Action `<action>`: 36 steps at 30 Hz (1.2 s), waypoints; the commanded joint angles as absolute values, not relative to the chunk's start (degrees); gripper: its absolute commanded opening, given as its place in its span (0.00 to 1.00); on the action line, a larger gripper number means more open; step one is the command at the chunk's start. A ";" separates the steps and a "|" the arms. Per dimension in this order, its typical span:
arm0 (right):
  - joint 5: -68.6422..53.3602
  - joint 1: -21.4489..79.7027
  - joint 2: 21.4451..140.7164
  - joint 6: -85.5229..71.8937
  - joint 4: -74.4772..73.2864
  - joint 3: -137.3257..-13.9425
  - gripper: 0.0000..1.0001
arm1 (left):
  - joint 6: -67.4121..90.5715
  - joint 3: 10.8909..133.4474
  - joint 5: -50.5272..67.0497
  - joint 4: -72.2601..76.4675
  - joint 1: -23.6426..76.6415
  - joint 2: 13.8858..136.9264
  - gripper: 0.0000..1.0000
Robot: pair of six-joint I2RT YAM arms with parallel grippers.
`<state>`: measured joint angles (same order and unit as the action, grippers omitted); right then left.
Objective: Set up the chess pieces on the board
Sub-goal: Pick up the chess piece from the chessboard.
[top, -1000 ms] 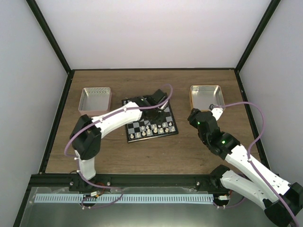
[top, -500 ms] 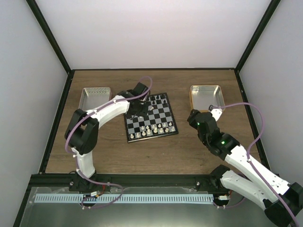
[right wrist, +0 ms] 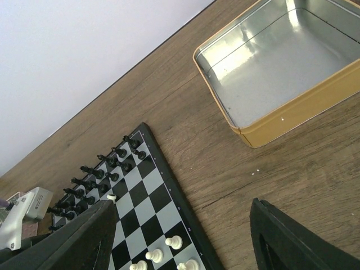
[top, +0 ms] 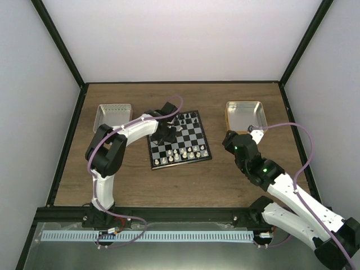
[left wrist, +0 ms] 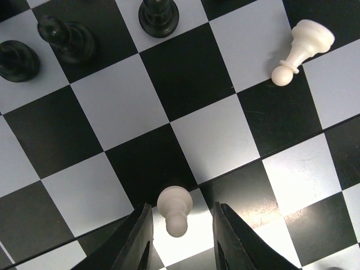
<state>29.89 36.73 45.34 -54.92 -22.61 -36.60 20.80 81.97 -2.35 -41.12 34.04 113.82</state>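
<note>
Wooden bench (top: 185, 185) beneath everything. One chequered board (top: 194, 132) at its middle, directly under the left hand (left wrist: 183, 225) and off to the left of the right hand (right wrist: 184, 222).

Two square metal trays: one tray (top: 114, 116) to the left of the left hand, the other tray (top: 245, 114) just ahead of the right hand.

Left hand low over the board, fingers (left wrist: 140, 242) parted, gripping nothing. Right hand spread wide, nothing between its fingers, hovering over the wood just right of the board.

Two white chess pieces in the left wrist view, both pawns. One pawn (left wrist: 174, 209) between the left hand's fingertips, a sliver of gap on either side, not clamped; upright or lying, hard to tell. Second pawn (left wrist: 301, 48) ahead and to the right, toppled on its side across the edge of two squares.

Three black pieces (left wrist: 67, 36) ahead and to the left of those fingers, all upright.

In the top view, more white pieces along the board's near rows and more black ones along the far rows, too small to count.
</note>
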 commanded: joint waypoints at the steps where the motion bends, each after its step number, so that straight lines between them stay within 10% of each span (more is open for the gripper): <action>1: 30.89 36.65 44.75 -54.95 -21.79 -36.86 0.67 | 20.61 83.32 -3.29 -39.99 33.66 114.50 0.32; 15: 30.69 36.65 45.00 -54.87 -21.53 -36.87 0.67 | 19.45 83.06 -5.07 -40.57 33.40 113.37 0.09; 36: 29.05 36.66 47.19 -55.09 -19.03 -36.04 0.67 | 20.22 66.37 1.30 -42.16 34.78 98.31 0.10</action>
